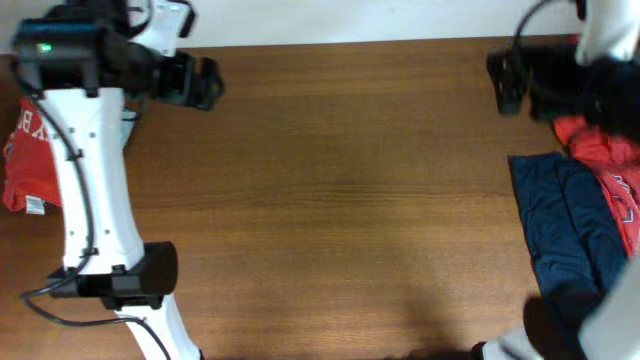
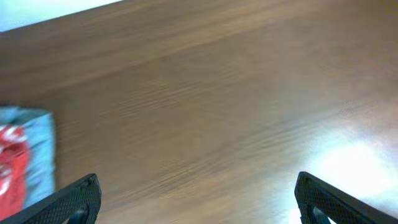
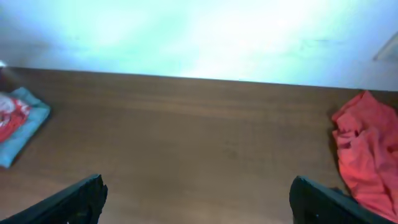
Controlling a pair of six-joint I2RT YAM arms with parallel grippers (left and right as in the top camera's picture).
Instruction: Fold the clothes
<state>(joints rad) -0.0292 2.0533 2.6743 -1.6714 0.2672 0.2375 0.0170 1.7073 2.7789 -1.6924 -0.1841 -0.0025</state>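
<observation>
**The clothes** (image 1: 585,175). An unfolded heap lies just beside the right pincer (image 1: 505,80), on its outer side. A crumpled red garment (image 3: 367,155) is nearest it, and a navy garment (image 1: 565,230) is spread flat beyond, toward the robot. The orange-red T-shirt (image 1: 25,160), its white lettering and white tag (image 1: 35,205) showing, lies behind and outboard of the left pincer (image 1: 195,80), partly hidden by that arm. In the wrist views it seems to rest on a pale grey-green garment (image 3: 25,127), though blur leaves the stacking uncertain.

**Pincers.** Both stand wide apart and hold nothing. Only bare table (image 1: 340,200) shows between the fingers (image 2: 74,199) of each.

**Step.** This is judged to be the interval between garments, with one bundle set aside and the heap untouched. The next move probably calls for the right pincer to turn toward the red garment at its right. It should close on an edge or shoulder rather than a bunched fold, then drag the garment to the open middle between the two pincers. There the left pincer can take the opposite edge.

**Obstacles.** Nothing lies in that middle stretch. The red garment appears to overlap the navy one, so a deep pinch may lift both. The right arm is blurred overhead, so its exact pose is unclear.
</observation>
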